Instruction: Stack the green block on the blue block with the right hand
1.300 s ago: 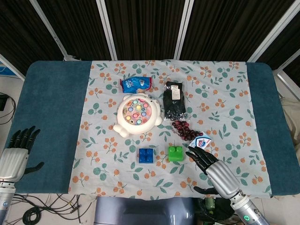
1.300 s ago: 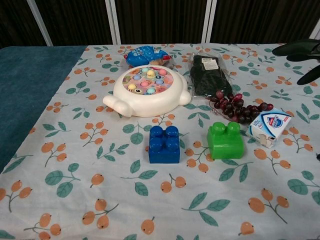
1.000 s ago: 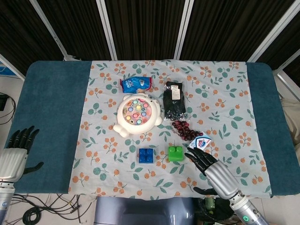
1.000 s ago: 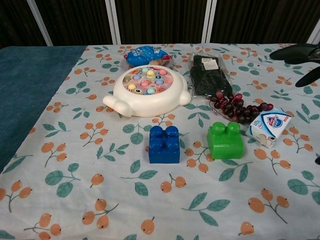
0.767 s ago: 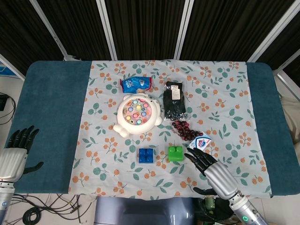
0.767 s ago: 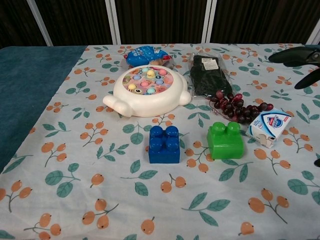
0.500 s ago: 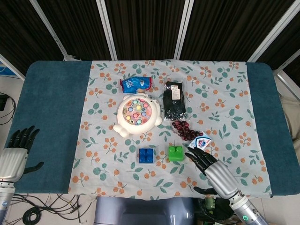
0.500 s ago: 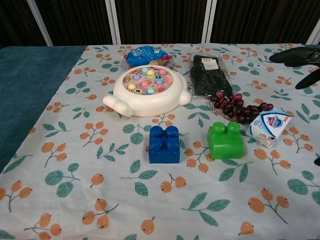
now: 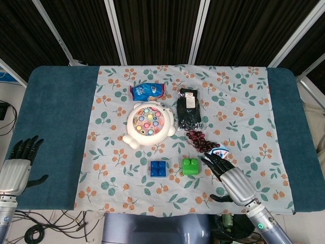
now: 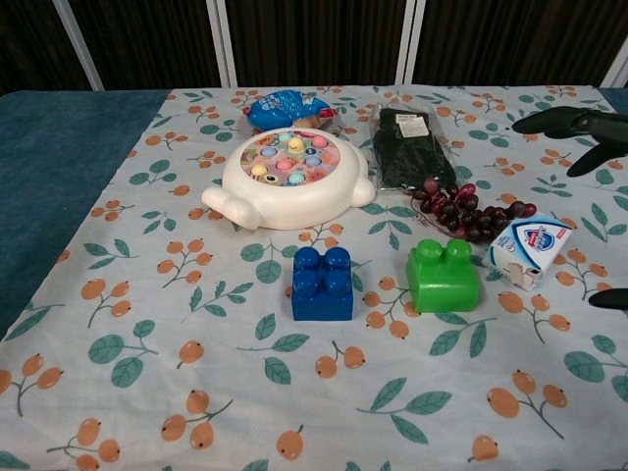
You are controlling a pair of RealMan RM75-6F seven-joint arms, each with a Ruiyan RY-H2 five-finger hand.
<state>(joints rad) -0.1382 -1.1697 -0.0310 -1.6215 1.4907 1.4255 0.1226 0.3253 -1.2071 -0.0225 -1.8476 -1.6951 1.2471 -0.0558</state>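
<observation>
On a floral tablecloth (image 9: 238, 101) laid across a blue-covered table (image 9: 56, 117), the green block (image 9: 190, 166) sits upright on the cloth beside the blue block (image 9: 158, 169), the two apart with a strip of patterned cloth between them. The right hand (image 9: 228, 179) hovers just to the right of the green block with its dark fingers (image 9: 210, 161) spread and pointing past it — holding nothing, and not in contact with the block as far as the head view shows. In the chest view only dark fingertips (image 10: 559, 122) enter at the right edge, above the cloth. Partly covered by the right hand in the head view is a small white soap box (image 10: 528, 249), lying just right of the green block, with a bunch of dark red grapes (image 10: 463, 214) behind the two. Further back lie a black packet (image 9: 188, 108), a white toy fishing game (image 9: 149, 123) with pastel pieces on top, and a blue snack bag (image 9: 148, 91). The left hand (image 9: 18, 166) hovers off the cloth at the near left corner of the table — fingers extended and apart, empty.
</observation>
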